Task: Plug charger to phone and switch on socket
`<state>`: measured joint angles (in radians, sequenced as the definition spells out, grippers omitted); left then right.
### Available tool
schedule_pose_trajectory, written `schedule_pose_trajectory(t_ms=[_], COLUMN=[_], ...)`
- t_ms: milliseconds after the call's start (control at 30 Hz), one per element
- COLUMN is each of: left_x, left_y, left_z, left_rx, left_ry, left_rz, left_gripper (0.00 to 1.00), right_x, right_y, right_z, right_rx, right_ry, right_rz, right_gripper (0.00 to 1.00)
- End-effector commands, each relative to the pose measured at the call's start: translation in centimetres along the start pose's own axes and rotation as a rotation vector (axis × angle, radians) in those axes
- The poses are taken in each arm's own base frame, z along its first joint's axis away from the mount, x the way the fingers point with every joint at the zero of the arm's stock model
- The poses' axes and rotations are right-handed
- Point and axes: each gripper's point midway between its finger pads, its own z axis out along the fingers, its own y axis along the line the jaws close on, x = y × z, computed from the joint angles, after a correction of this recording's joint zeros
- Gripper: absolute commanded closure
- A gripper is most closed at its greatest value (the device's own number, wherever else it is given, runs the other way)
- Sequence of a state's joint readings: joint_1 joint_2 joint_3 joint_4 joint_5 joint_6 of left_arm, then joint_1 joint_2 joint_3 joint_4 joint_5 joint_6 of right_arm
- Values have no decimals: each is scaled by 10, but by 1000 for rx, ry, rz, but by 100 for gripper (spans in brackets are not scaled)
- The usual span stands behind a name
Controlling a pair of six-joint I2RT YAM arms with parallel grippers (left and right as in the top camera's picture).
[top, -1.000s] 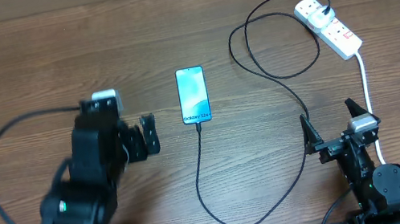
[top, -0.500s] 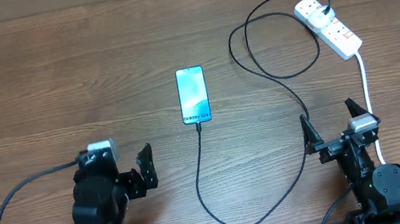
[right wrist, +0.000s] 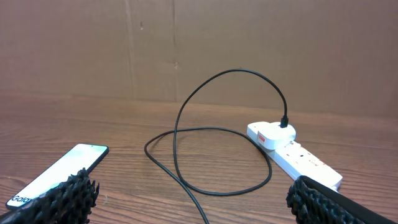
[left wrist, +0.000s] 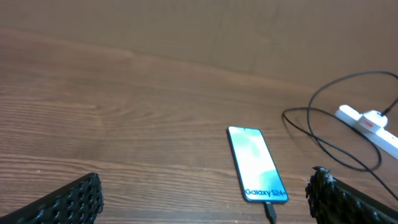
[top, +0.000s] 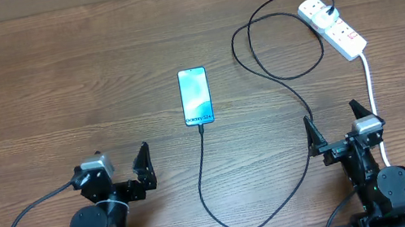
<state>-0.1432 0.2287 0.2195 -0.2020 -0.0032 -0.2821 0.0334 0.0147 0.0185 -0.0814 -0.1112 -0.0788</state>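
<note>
Wood grain runs open across the left half of the table [top: 31, 76]. The phone [top: 195, 96] lies at centre. The charger [top: 216, 202] meets its near edge, then loops to the socket [top: 334, 25] at the far right. The left gripper [top: 111, 165] and right gripper [top: 332, 120] sit by the near edge, jaws spread wide, holding nothing.

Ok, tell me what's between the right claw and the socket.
Only the charger cable: its loops lie, one arching up off the table, between the open right claw and the socket. The socket's white cord runs alongside, to the right.
</note>
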Motion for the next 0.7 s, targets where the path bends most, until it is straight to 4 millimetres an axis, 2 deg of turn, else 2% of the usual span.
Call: schedule_pose_trajectory(t_ms=[0, 367, 667], left_x=[-3, -12, -14], left_y=[4, 16, 36], left_z=[-2, -6, -7], left_rx=[2, -6, -111], left_ry=[-56, -252, -293], left_rz=[16, 12, -8], left_gripper=[0, 0, 0], right_x=[1, 1, 1], right_y=[-1, -1, -1], right_z=[0, 0, 0], right_rx=[8, 8, 8], right_ry=[-6, -6, -6], right_rz=[-2, -2, -2], right_gripper=[0, 0, 0])
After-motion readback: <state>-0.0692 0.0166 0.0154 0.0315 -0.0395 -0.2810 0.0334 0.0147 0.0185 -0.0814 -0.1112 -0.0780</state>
